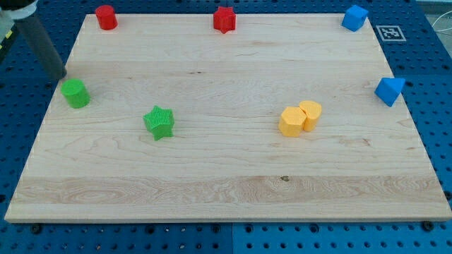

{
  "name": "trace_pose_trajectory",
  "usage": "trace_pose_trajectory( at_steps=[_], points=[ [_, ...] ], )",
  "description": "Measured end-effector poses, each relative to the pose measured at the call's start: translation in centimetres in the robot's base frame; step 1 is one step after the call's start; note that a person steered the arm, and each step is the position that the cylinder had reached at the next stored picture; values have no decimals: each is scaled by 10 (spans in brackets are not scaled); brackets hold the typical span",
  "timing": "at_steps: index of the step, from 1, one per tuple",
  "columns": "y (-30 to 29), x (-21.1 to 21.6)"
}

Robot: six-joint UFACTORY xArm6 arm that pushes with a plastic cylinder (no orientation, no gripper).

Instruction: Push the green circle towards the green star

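Note:
The green circle stands near the left edge of the wooden board. The green star lies to its right and a little lower, about a hand's width away. My tip is the lower end of a dark rod coming down from the view's top left. It sits just above and left of the green circle, very close to it or touching it.
A red cylinder and a red star sit along the top edge. A blue block is at the top right and a blue triangle at the right edge. Two yellow blocks touch each other right of centre.

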State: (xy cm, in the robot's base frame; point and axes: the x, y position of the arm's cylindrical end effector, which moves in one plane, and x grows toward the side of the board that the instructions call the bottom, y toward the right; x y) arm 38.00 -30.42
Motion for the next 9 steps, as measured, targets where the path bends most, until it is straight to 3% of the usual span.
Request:
trace_pose_trajectory(
  at_steps=[1,6,9],
  points=[
    [0,21],
    [69,36],
    [82,84]
  ],
)
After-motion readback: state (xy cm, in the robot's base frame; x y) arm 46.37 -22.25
